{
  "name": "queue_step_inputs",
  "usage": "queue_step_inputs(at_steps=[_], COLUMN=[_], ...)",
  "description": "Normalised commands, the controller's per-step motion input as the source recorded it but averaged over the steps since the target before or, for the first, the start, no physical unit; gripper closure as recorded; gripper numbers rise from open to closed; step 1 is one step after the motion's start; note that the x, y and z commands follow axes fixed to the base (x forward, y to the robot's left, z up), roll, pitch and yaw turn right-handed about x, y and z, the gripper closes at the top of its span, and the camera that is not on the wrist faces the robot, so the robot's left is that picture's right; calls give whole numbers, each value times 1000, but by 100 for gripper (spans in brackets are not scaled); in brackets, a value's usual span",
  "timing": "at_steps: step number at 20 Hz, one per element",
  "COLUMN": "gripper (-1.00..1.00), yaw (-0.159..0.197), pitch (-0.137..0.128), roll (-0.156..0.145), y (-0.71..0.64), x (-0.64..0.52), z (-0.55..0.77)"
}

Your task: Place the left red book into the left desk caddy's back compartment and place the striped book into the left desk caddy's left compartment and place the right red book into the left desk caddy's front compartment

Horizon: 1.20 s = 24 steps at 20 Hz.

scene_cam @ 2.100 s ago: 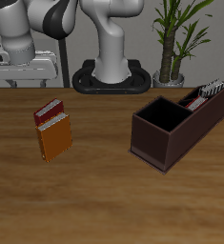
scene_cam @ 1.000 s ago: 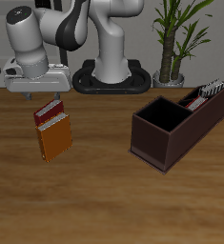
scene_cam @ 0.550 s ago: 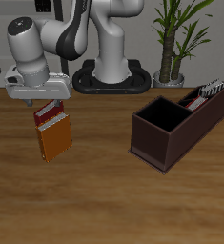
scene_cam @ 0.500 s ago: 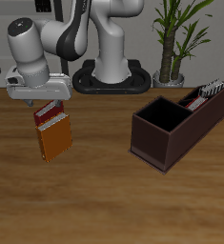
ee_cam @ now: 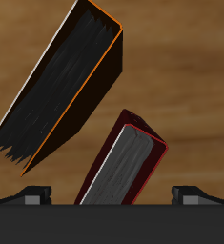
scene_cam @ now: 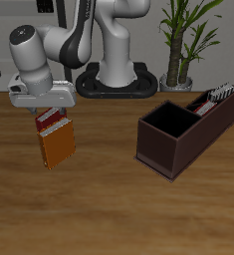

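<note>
The right red book (scene_cam: 51,122), dark crimson with a white page edge, stands on the table close to the orange-brown book (scene_cam: 58,145). My gripper (scene_cam: 47,106) hangs just above it, open. In the wrist view the red book (ee_cam: 123,170) sits between my two fingertips (ee_cam: 31,195), which stand wide of both its sides and do not touch it. The left desk caddy (scene_cam: 173,147) stands across the table. The striped book (scene_cam: 221,95) is upright in its far end, with a sliver of red, the left red book (scene_cam: 202,103), beside it.
The orange-brown book (ee_cam: 68,84) stands right beside the red one, close to one finger's path. A potted plant (scene_cam: 184,40) and the robot's base (scene_cam: 118,80) stand at the table's back.
My gripper has come across from the table's back edge and dropped down over the right red book. The books and caddy have not moved.
</note>
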Motion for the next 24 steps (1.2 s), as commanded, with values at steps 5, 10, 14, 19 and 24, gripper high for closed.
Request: queue_step_inputs(at_steps=[5,10,14,19,24], gripper=[-100,-100,100,100,100], yaw=[2,12,-43,15,7], pitch=[20,15,-3,-20,-22], roll=[-11,-3,-73,21,-21], y=[-22,-3,-133,-31,-59], x=[37,92,84,-97,-74], z=[-116,-235,-142,199,269])
